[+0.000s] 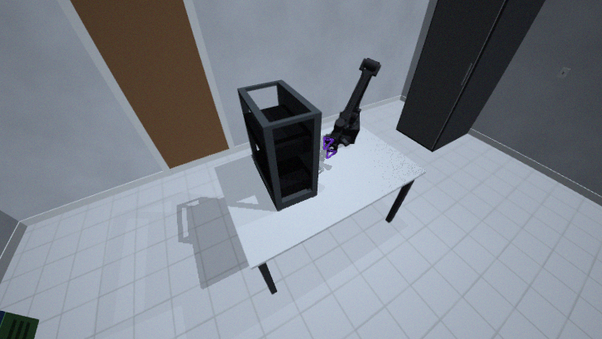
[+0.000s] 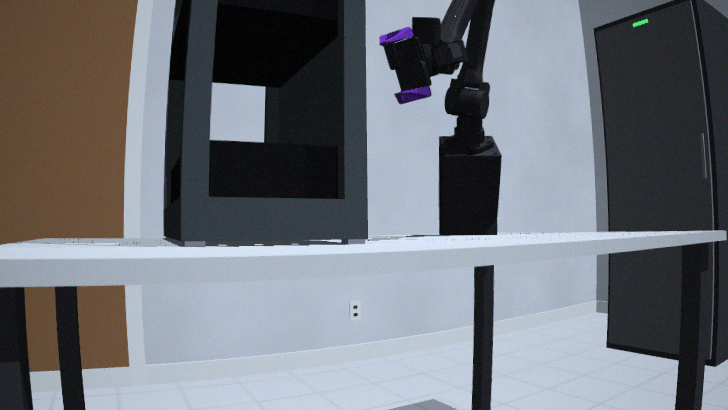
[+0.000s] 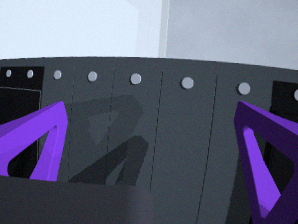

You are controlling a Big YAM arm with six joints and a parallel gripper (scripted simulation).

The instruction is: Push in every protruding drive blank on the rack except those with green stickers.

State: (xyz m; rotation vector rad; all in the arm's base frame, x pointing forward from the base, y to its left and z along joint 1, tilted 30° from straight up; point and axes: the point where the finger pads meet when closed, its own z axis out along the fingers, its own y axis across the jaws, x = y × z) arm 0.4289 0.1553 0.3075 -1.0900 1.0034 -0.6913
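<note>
1. Position: the rack (image 1: 315, 114) stands upright on the white table (image 1: 370, 176), towards its left half in the exterior view. The arm rises from a black pedestal (image 2: 453, 213) well to the right of it.

2. Hand: the hand (image 2: 406, 65) hangs beside the rack's upper right post, apart from it in the exterior view. Its purple fingers are spread fully and nothing is between them.

3. Wrist view: a dark panel (image 3: 166, 136) with a row of pale dots fills the view between the two fingers, close ahead. I judge this to be the rack's front face; no protruding blank or green sticker can be made out on it.

4. Drive blanks: the bays appear only as dark openings in the top and exterior views. Which blanks stick out, and which carry stickers, cannot be told from here.

5. Risk, tipping: the rack is tall, narrow and unfastened. A push applied this high would likely rock or slide it.

6. Risk, wrong target: with stickers unseen, a push could latch an exempt blank.

7. Risk, snagging: spread fingers near the post could catch the frame and drag the rack off its spot.
</note>
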